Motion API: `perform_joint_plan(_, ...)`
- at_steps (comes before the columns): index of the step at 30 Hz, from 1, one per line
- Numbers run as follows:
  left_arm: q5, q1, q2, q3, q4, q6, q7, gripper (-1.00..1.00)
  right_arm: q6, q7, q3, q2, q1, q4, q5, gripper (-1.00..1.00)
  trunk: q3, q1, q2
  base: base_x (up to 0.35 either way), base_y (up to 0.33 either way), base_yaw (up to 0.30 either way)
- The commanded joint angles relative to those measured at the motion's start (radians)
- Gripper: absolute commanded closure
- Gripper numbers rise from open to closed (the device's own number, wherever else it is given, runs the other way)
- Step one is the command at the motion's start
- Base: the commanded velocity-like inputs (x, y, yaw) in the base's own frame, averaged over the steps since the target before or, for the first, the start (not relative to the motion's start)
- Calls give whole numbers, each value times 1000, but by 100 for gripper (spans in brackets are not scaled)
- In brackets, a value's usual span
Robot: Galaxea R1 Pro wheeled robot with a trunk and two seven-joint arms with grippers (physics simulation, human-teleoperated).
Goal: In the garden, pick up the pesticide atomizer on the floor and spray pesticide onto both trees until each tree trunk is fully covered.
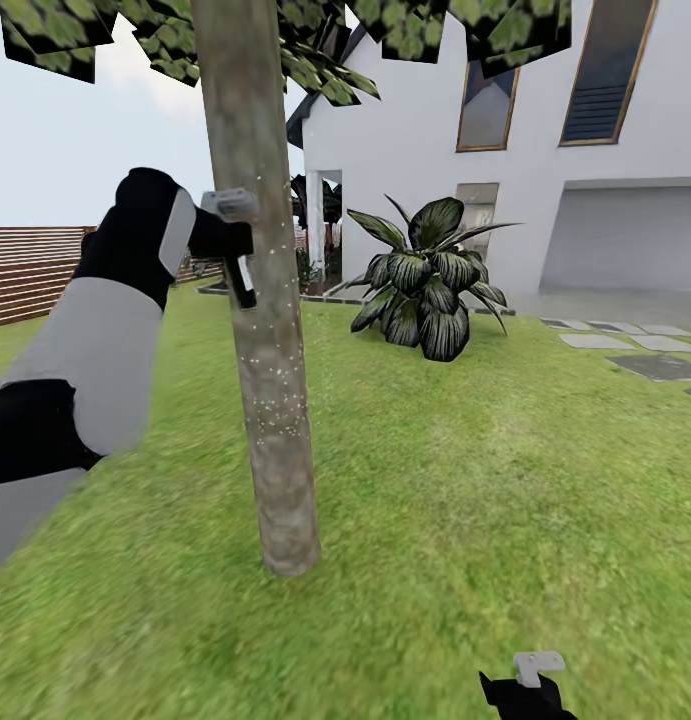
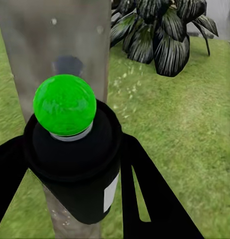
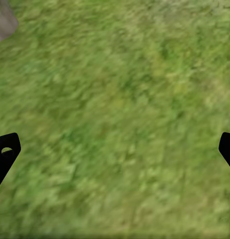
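Fingers [image 2: 154,194] clamping atomizer [image 2: 70,149], left arm [image 1: 95,340] raised beside tree trunk [image 1: 270,400]

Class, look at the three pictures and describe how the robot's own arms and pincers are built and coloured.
The left arm has bulky rounded segments, alternating light grey and black. The left pincer is black with a small grey block on top; its fingers are flat black bars with a slot. The right pincer is black with a grey block too.

Green lawn [image 1: 465,480], white house [image 1: 425,130]
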Motion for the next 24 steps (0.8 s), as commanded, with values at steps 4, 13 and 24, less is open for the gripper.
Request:
perform_joint_plan(4,-7,-44,-1,6,18,4,-7,100,-3,6,6,0,-1,0,-11,-100,-2,0,-1,0,0,0)
perform_joint_plan(13,-8,-56,9,17,7,3,-8,100,-3,6,6,0,-1,0,-11,-100,-2,0,-1,0,0,0)
perform_joint_plan(24,-7,-56,68,19,25,1,-8,100,-3,6,6,0,-1,-2,-11,-100,-2,0,-1,-12,66,0)
